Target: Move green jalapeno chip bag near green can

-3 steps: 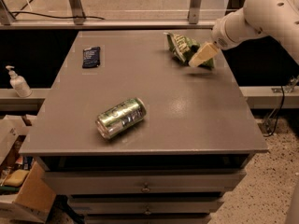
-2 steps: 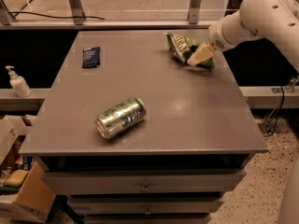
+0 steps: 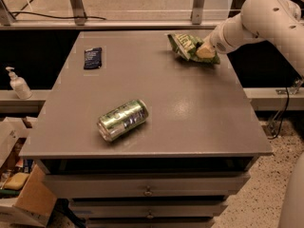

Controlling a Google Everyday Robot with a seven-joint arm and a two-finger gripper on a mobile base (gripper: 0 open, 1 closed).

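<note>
**Arm reaches the chip bag at the far right of the bench**

A grey bench with drawers below fills most of the view. A white robot arm comes in from the upper right and bends down toward the bench's far right corner. The green can lies on its side near the front edge, left of the middle, well apart from everything else. The green chip bag lies crumpled at the far right of the bench. The pincer sits right on the bag's right end; I cannot tell whether it is apart, together or clamped on the bag. A small dark blue packet lies flat at the far left. A pump bottle stands on a ledge left of the bench.
</note>
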